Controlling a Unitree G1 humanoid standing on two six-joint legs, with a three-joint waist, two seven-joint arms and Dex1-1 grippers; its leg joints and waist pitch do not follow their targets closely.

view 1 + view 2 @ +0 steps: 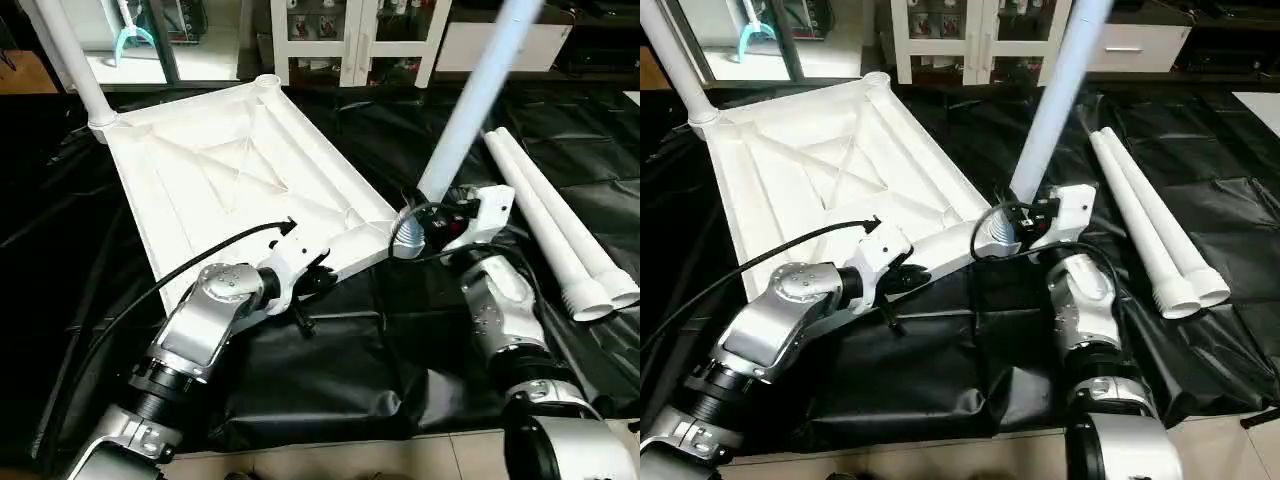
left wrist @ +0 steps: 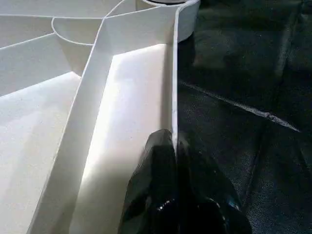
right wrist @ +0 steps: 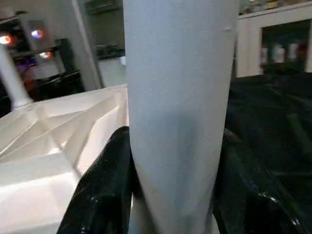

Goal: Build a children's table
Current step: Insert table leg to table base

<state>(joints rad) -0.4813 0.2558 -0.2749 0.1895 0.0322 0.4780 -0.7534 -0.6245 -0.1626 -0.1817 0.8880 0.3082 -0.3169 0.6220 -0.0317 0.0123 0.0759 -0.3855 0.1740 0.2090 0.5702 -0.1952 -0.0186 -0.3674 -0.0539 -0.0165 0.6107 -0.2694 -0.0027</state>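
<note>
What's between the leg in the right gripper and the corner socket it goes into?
Nothing visible. The right gripper holds the leg standing at the tabletop's near corner; whether it is fully seated cannot be told.

A crinkled black sheet covers the work surface, its folds catching the light, and its near edge ends just short of a strip of pale floor. Along the far side stands a white cabinet with glass doors, small items blurred on its shelves. To its left, a teal curved object sits against a white unit
</note>
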